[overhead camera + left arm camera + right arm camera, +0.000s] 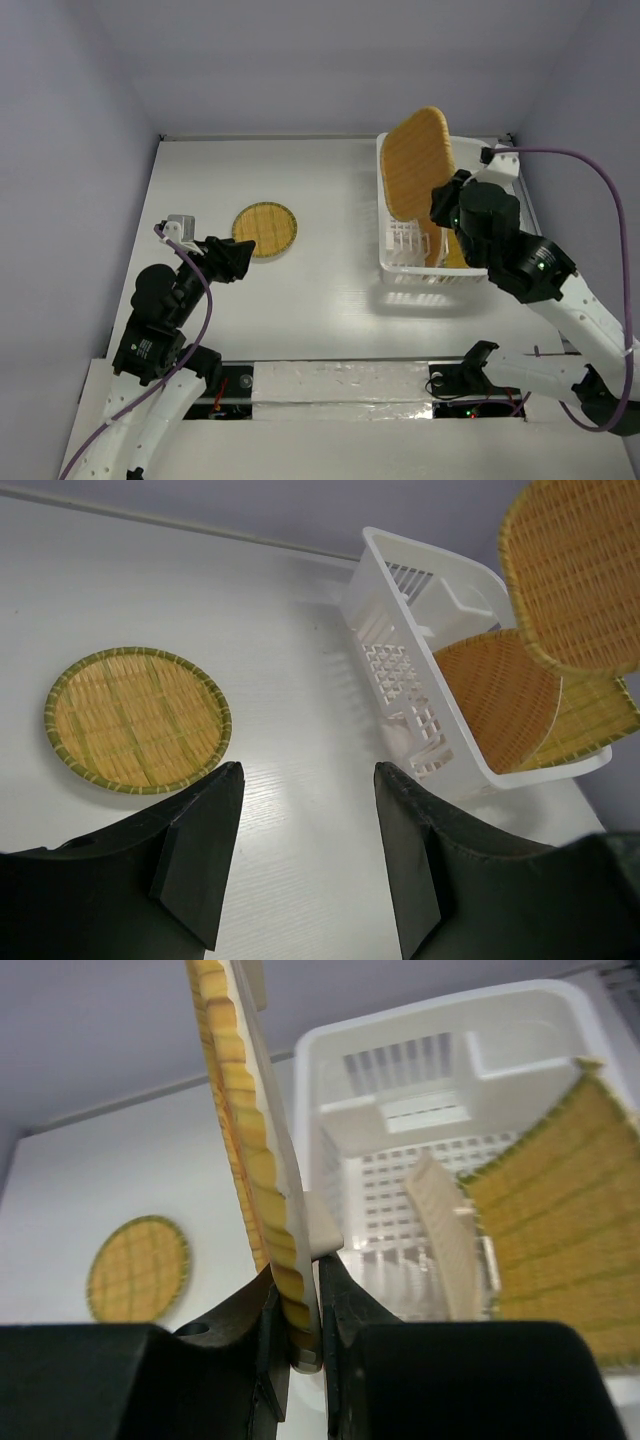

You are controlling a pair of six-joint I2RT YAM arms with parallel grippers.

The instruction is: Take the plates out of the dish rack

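**A:** White surface [330,260], pale walls behind it. What sits nearest?

**B:** Towards the near left corner, the left gripper [235,258] hangs just above the surface. Its jaws stand apart with nothing between them. Just past it, in the left half and about midway to the far edge, the round plate [265,230] lies flat.

**A:** So that one is out already. And on the right?

**B:** The rack [400,262] stands on the right side, running back to the far edge. The right gripper [445,205] is over it, pinched tight on the lower edge of the held plate [420,165]. That plate is up on edge, tilted, and raised above the rack. From the right wrist view it looks clear of the rim.

**A:** Anything left inside?

**B:** Two, as far as I can see. An orange plate [500,695] and a grid plate [600,720] lean in the rack's right half.

**A:** Which step is this, then?

**B:** I'd judge it the carry of the second plate: lifted out, not yet set down. About a third of the job looks done.

**A:** What does the next move call for?

**B:** A swing left over the rack's wall to bare surface, between the rack and the round plate. Then the plate must be tipped from upright to flat before the jaws let go. The pinch is narrow and on the edge, so a quick turn could make it slip.
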